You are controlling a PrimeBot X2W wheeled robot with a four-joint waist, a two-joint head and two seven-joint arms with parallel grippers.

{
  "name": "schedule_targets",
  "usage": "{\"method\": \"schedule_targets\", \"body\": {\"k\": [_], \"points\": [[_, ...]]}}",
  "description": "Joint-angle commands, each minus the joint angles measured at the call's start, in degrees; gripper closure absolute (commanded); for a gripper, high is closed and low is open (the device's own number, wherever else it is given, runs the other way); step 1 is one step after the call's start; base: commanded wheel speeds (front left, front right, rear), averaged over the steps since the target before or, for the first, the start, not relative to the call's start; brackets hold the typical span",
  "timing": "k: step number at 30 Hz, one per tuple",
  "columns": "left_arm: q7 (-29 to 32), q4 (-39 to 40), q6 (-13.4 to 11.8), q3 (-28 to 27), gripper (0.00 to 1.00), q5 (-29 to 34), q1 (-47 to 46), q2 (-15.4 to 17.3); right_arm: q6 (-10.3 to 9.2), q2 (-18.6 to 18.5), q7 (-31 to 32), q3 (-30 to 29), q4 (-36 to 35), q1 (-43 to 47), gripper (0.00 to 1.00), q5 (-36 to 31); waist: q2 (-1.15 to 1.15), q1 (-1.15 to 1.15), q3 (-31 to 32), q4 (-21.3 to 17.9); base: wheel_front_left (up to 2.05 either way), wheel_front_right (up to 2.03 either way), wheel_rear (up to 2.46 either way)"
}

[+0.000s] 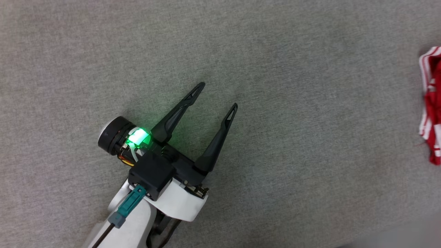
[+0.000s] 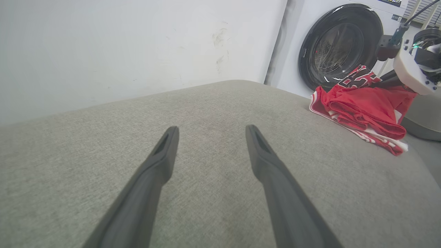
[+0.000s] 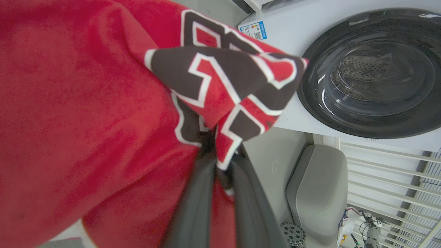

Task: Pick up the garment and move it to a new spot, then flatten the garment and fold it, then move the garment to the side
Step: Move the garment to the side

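On the right edge of the grey cushion top (image 1: 310, 179): the garment (image 1: 431, 103) sits bunched, most of it lying on the fabric and one peak pulled up toward the right arm.

Right gripper (image 3: 220, 162): fingers pinched together on a fold of the lettered panel (image 3: 224, 82), with the cloth sticking out past their tips. It's a single-point grip on a doubled fold, and I can't tell how deep the bite goes.

Left gripper (image 1: 218, 95): jaws spread wide, holding nothing, low over bare cushion and well apart from the garment (image 2: 365, 106). Washing machine (image 2: 339, 44) is right behind the pile.

My read is we're in the pick-and-move step: grasp made, carry not done.

Notes for doing it well:
- Lift straight up first so the striped hem clears the cushion. Dragging it sideways will roll the bundle tighter.
- Go slow, since a one-point pinch on slick jersey can slip under a swing.
- Carry toward the open middle of the cushion in front of the left gripper, away from the edge and the machine.
- Lower so the hanging end touches down first, then lay the rest away from it. That pre-spreads it for flattening.
- Keep the left gripper out of the path until the cloth is down, then use it for the second corner.
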State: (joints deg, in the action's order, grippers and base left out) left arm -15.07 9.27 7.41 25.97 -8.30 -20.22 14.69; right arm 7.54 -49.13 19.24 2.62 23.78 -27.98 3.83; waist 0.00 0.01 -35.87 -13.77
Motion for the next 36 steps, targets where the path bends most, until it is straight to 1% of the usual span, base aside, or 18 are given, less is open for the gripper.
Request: {"method": "schedule_targets", "body": {"k": [1,6,7,8,13,18,22,24,29,34,36], "points": [[-0.12,0.36,0.06,0.10,0.00,-0.14,-0.81,0.27,-0.10,0.09,-0.64,-0.75,0.94,-1.25,1.00,-0.56,0.00,-0.01,-0.61,0.62,0.00,0.00,0.00],[-0.12,0.12,0.06,0.03,0.00,-0.31,-0.85,0.40,-0.09,1.37,-2.29,-2.64,3.89,-2.89,1.00,-1.21,0.00,-0.01,-0.79,1.39,0.00,0.00,0.00],[-0.12,-0.01,0.06,0.01,0.00,-0.30,-0.82,0.34,-0.10,1.55,-2.76,-2.87,4.12,-3.01,0.45,-1.77,0.00,-0.01,-0.63,1.56,0.00,0.00,0.00],[-0.12,-0.12,0.06,-0.12,0.00,-0.31,-0.75,0.18,-0.10,1.90,-2.69,-3.27,4.65,-3.16,0.00,-1.89,0.00,-0.01,-0.35,1.72,0.00,0.00,0.00],[-0.12,-0.94,0.06,-2.00,0.00,-1.46,1.20,-1.41,-0.09,3.64,-3.46,-4.11,4.00,-3.57,0.00,-2.81,0.00,-0.01,3.43,2.50,0.00,0.00,0.00],[-0.13,-1.49,-0.15,-7.97,0.00,-3.32,4.18,-3.98,-0.09,6.95,-5.11,-5.25,-0.15,-4.04,0.00,-2.98,0.00,-0.01,9.64,3.57,0.00,0.00,0.00],[-0.13,-2.48,-0.15,-13.02,0.00,-4.44,7.28,-5.46,-0.09,11.78,-7.88,-7.02,-4.58,-2.91,0.00,-0.34,0.00,-0.01,15.04,4.84,0.00,0.00,0.00],[-0.12,-2.77,-0.19,-15.42,0.00,-3.99,8.93,-5.84,-0.08,14.05,-9.66,-7.17,-7.12,-1.46,0.00,0.67,0.00,-0.01,17.33,5.60,0.00,0.00,0.00],[-0.12,-3.57,-0.31,-20.60,0.00,-2.95,12.87,-7.19,-0.07,21.12,-14.60,-7.83,-14.75,2.92,0.00,3.91,0.00,-0.01,22.69,7.98,0.00,0.00,0.00],[-0.12,-5.22,-0.19,-23.45,0.00,-2.53,16.28,-8.19,-0.07,27.42,-18.46,-7.10,-21.48,8.79,0.00,6.19,0.00,-0.01,25.99,10.38,0.00,0.00,0.00],[-0.12,-5.88,-0.26,-24.44,0.00,-2.38,17.21,-8.59,-0.07,29.96,-19.82,-6.89,-23.69,11.32,0.00,6.13,0.00,-0.01,27.03,11.27,0.00,0.00,0.00]]}}
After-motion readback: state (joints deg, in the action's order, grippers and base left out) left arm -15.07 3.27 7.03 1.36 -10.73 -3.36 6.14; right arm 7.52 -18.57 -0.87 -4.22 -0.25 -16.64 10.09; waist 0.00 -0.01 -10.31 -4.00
